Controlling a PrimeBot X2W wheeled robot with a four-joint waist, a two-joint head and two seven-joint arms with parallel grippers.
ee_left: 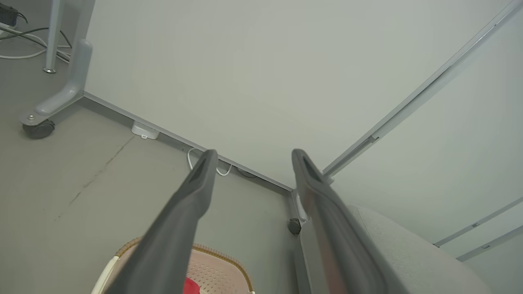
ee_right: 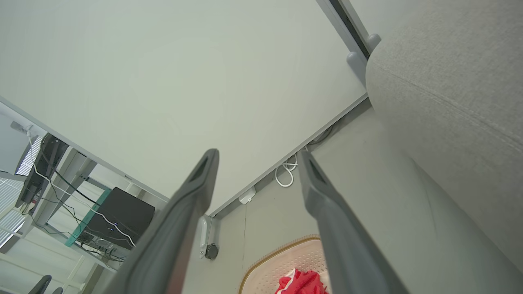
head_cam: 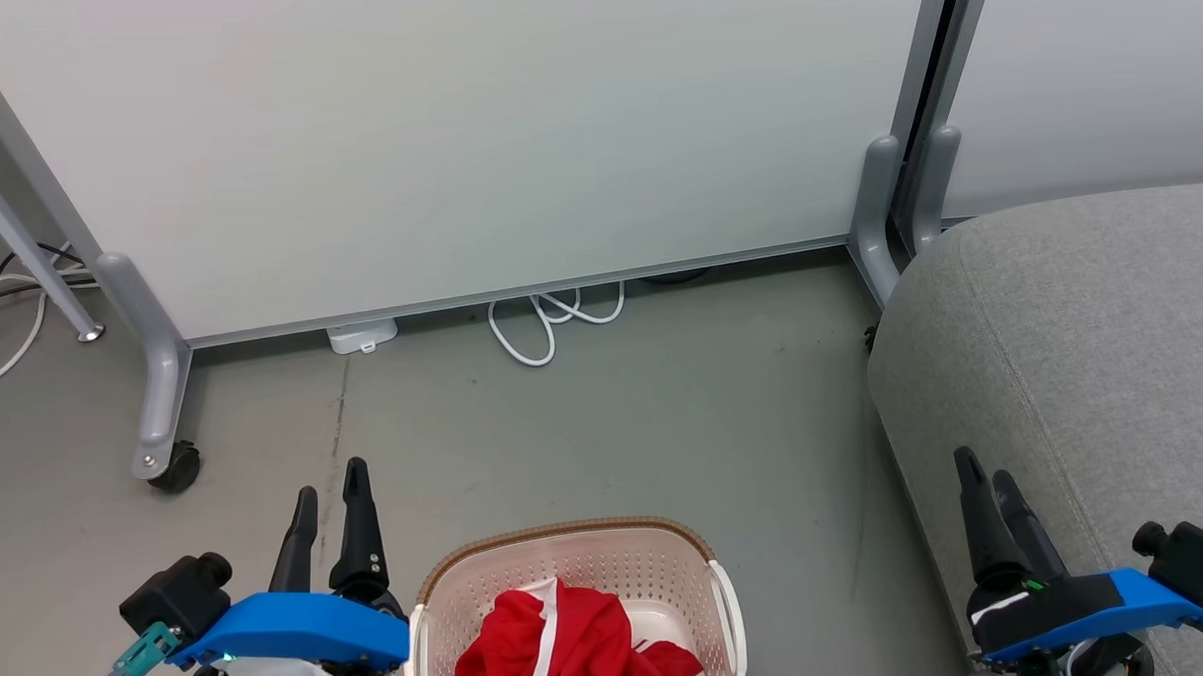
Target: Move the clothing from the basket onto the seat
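Bright red fabric clothing with white stripes is lying bunched in the cream perforated plastic basket with a brown woven-look rim, on the grey floor. The left gripper is hovering beside it, fingers apart and empty. The right gripper, likewise apart, is hanging over the edge of the large light grey upholstered seat. A looped white cable is lying under the pale wheeled partition.

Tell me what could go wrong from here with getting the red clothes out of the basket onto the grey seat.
1. The clothing lies bunched low in the basket; a grab by the open left gripper or right gripper might snag the perforated wall and drag the basket.
2. The seat has a rounded edge; clothing dropped near it could slide to the floor.
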